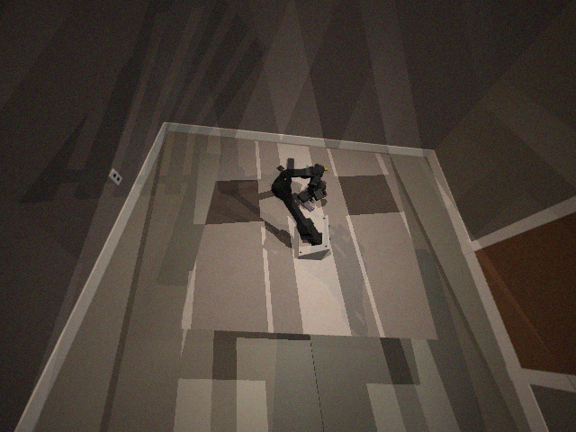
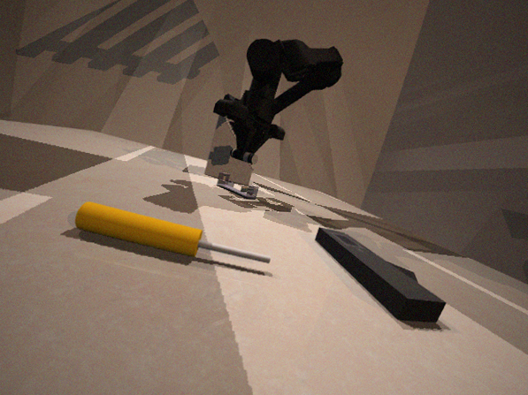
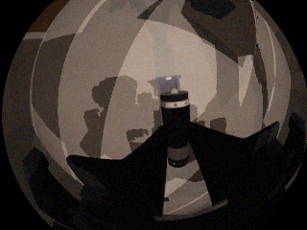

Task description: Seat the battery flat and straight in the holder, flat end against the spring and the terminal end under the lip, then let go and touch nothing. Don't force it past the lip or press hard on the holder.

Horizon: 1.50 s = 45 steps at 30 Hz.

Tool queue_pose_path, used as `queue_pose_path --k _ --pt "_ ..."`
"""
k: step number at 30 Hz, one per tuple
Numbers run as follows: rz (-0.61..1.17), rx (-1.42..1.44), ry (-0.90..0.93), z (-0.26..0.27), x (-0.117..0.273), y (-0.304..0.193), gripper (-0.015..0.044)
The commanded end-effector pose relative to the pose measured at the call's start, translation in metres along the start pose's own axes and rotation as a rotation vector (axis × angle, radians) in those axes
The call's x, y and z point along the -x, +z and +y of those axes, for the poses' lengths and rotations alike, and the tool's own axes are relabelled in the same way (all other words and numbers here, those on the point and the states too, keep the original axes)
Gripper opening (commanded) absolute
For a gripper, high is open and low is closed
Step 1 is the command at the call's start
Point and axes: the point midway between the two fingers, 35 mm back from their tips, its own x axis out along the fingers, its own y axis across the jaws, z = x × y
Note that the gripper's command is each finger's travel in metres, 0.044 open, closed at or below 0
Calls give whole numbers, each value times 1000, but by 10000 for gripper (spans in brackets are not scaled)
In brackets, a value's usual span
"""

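My gripper is shut on the battery, a dark cylinder with silver bands, held across the fingers. In the wrist view its small terminal nub points up the image, and its other end shows below the fingers. The holder, a small purple-grey tray with raised end pieces, lies on the table. In the exterior view the battery is above the holder, with a gap between. In the wrist view the holder shows just past the terminal end, partly hidden by the battery. Its spring and lip cannot be told apart.
A yellow-handled screwdriver and a long black block lie on the table. A small dark piece lies near the block. The arm's pale base plate stands close to the holder. Shadows cross the table.
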Motion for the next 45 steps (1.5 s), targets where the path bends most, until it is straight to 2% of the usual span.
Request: queue_pose_path --k 1,10,17,45 --pt "-51 -10 -3 -3 -8 1 69" --pt "-248 2 -8 -3 -38 6 69" --pt "-257 2 -15 -3 -39 6 69" --pt "-490 2 -26 -3 -54 -4 69"
